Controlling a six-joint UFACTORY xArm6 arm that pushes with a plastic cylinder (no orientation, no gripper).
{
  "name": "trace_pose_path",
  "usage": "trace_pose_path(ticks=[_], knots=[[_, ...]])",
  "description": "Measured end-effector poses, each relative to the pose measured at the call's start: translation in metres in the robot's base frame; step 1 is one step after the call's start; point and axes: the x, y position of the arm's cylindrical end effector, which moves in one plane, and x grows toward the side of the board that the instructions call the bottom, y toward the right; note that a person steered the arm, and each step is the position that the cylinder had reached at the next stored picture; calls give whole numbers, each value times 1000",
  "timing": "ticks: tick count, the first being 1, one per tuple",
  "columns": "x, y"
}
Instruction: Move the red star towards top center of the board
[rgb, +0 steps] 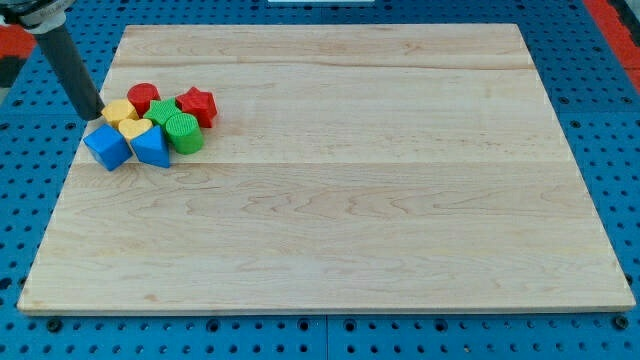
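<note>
The red star (198, 105) lies near the board's upper left, at the right end of a tight cluster of blocks. Touching it on its left are a green block (162, 112) and a green cylinder (184, 131). A red round block (143, 97) sits at the cluster's top. A yellow block (119, 112) and a yellow heart (136, 128) lie left of the greens. Two blue blocks (107, 147) (151, 146) are at the cluster's bottom. My tip (93, 115) stands at the board's left edge, just left of the yellow block, on the far side of the cluster from the star.
The wooden board (340, 200) rests on a blue perforated table (610, 150). The dark rod rises from the tip toward the view's top left corner.
</note>
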Motion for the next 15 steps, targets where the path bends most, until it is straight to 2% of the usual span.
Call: trace_pose_path(ticks=[1, 4, 6, 8, 10, 12, 14, 15], knots=[[1, 18], [-3, 11], [47, -9], [55, 58], [55, 49], [21, 92], [-23, 110], [-35, 143]])
